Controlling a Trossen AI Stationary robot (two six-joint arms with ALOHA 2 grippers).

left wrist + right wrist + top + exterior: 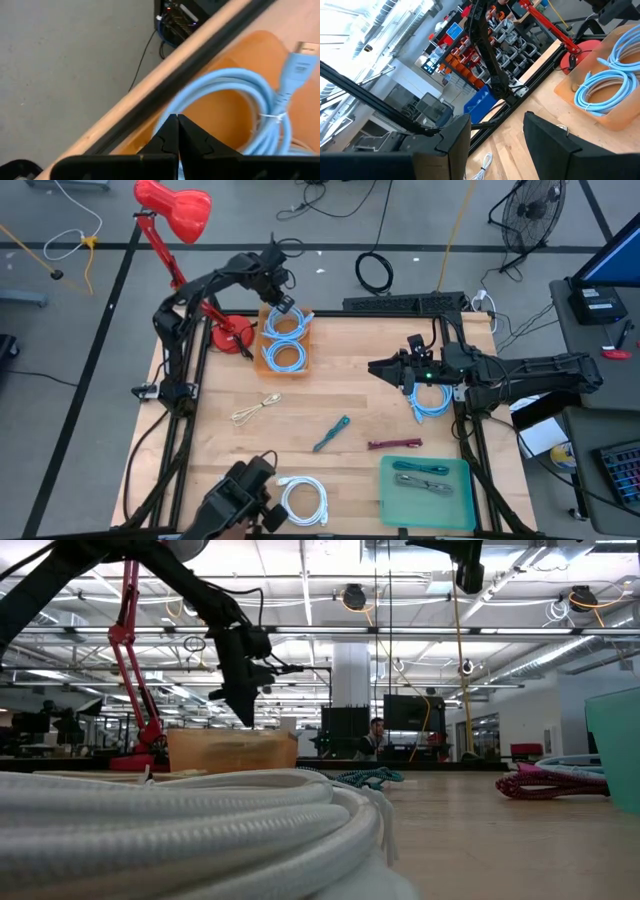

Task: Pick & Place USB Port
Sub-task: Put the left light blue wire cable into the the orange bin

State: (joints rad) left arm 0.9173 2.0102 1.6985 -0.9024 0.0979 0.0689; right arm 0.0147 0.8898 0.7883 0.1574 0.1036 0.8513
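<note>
Closed tight, my left claw (177, 131) holds nothing; its two fingers meet above the orange tray (271, 361) at the far left part of the table (360, 405). Two light blue cables (286, 340) lie coiled inside this tray, so I judge it is the place for blue ones. My right claw (412, 377) stands partly open and empty over another light blue cable (432, 399) near the right edge, well apart from the tray. I think it hovers there because this coil is the next one to take.
</note>
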